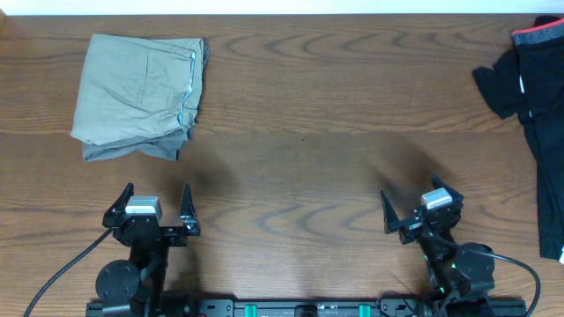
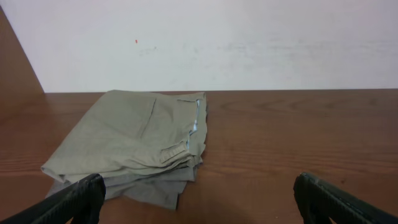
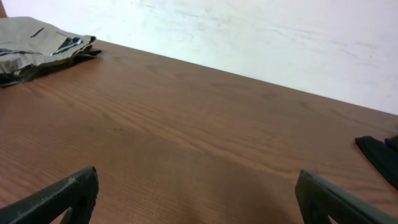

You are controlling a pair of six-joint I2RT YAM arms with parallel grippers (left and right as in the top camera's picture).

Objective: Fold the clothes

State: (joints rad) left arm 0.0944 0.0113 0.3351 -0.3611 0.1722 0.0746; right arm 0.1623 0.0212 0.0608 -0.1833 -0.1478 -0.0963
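At ten o'clock on the wooden table (image 1: 300, 141), seen from overhead: khaki-green trousers (image 1: 137, 92), folded into a rough layered square. Lies flat, with a light-blue lining (image 1: 189, 88) showing along the three o'clock edge. At three o'clock, against the table's right border and partly cut off by the frame: a dark garment (image 1: 533, 97), unfolded and rumpled, with a grey-and-red band at its twelve o'clock end. Well apart from the trousers, bare wood between. At seven o'clock, the left gripper (image 1: 159, 190): released, jaws spread wide, grasping nothing. Points toward twelve o'clock, with the trousers ahead and untouched. At five o'clock, the right gripper (image 1: 412, 195): likewise released and empty, jaws wide. Turns slightly toward eleven o'clock, near neither garment. From the left wrist: dark fingers (image 2: 78, 199) low in both corners, the folded trousers ahead at eleven o'clock, stacked layers visible along the near edge. From the right wrist: the trousers far off at ten o'clock, a corner of the dark garment at three o'clock.
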